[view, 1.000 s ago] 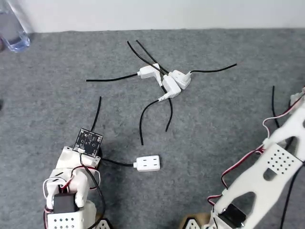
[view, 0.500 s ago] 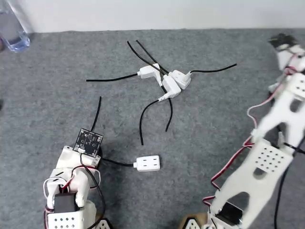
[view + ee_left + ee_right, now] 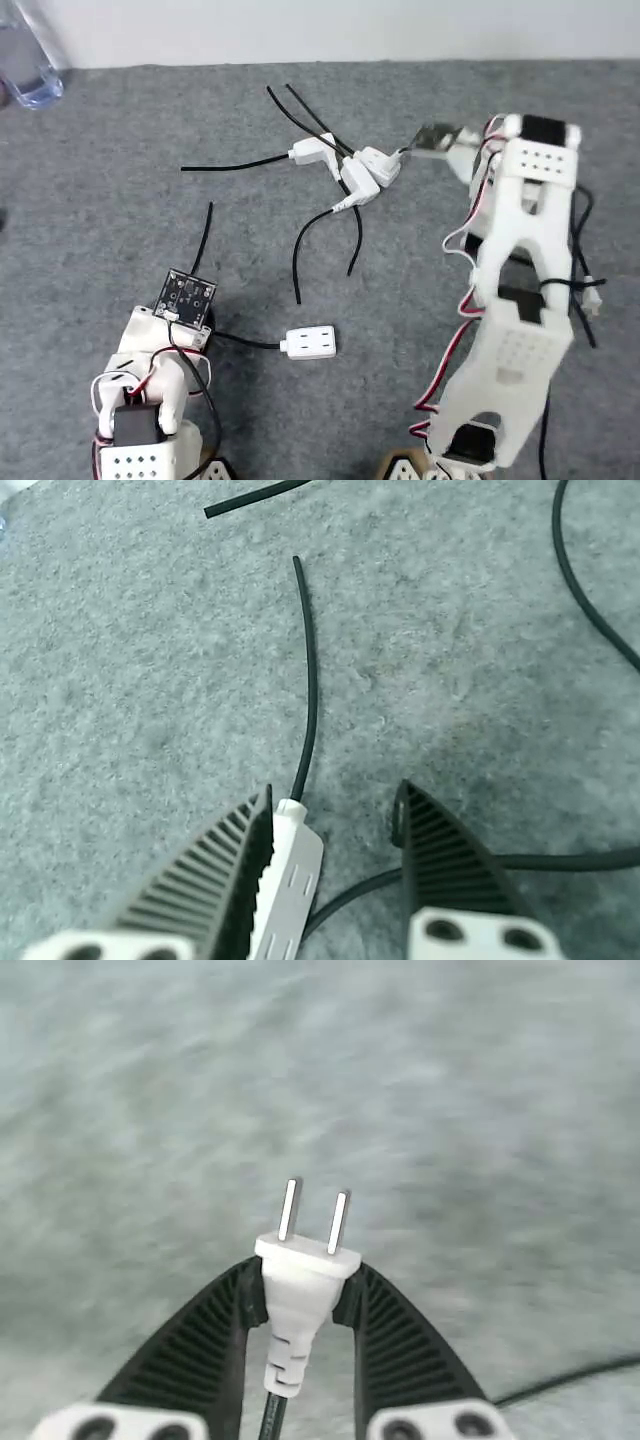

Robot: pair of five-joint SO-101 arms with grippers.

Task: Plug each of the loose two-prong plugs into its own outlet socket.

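Starting on the left, the left gripper [image 3: 332, 798] is sitting low over the mat with its fingers part open and gripping nothing. A small white socket block [image 3: 290, 875] is lying against the inner face of one finger, its black cord [image 3: 309, 680] running off across the felt. Just right of that, the white outlet strip [image 3: 310, 343] is lying flat, slots facing up, nothing plugged in. Up the middle, three sockets with plugs [image 3: 358, 172] already in them are lying in a tangle, bodies touching and leads crossing. Over on the right, the right gripper [image 3: 305, 1275] is clamping a white two-prong plug [image 3: 300, 1260] by its body, prongs [image 3: 338, 1222] pointing straight ahead. In the high view it is hanging just beside the tangle, well apart from the strip.

To my eye, the job in hand is carrying this plug to a socket. That is calling for prongs squared to the slots before any push, and something bracing the light strip, which is looking likely to skate.

Underneath, a grey felt-like mat [image 3: 100, 150] is covering the table. A clear bottle [image 3: 25, 65] is standing at the far left corner, and a white wall [image 3: 300, 30] is running along the back.
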